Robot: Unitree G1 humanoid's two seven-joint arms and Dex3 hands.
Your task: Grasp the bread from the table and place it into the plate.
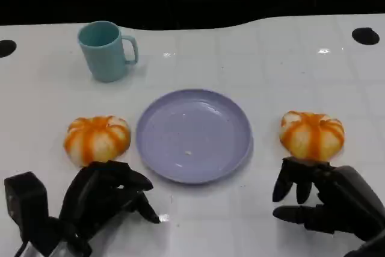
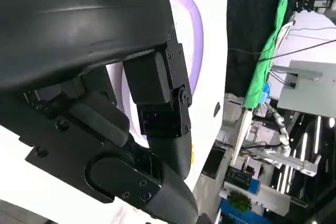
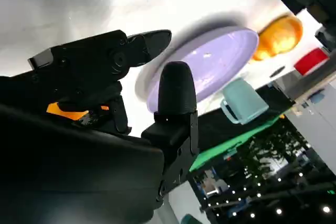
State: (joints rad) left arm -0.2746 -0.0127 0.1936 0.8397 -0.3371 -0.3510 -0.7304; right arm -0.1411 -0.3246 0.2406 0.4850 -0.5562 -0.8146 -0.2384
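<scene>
The right hand (image 1: 319, 200) is hovering at the tabletop's near edge, fingers spread and holding nothing, fingertips just short of the right bread (image 1: 311, 135). The left hand (image 1: 105, 200) is waiting likewise, empty, by the left bread (image 1: 97, 139). The reach seems underway; next, closing around a bread. The plate (image 1: 194, 134) between them is lying bare, the cup (image 1: 106, 50) sitting well back.
</scene>
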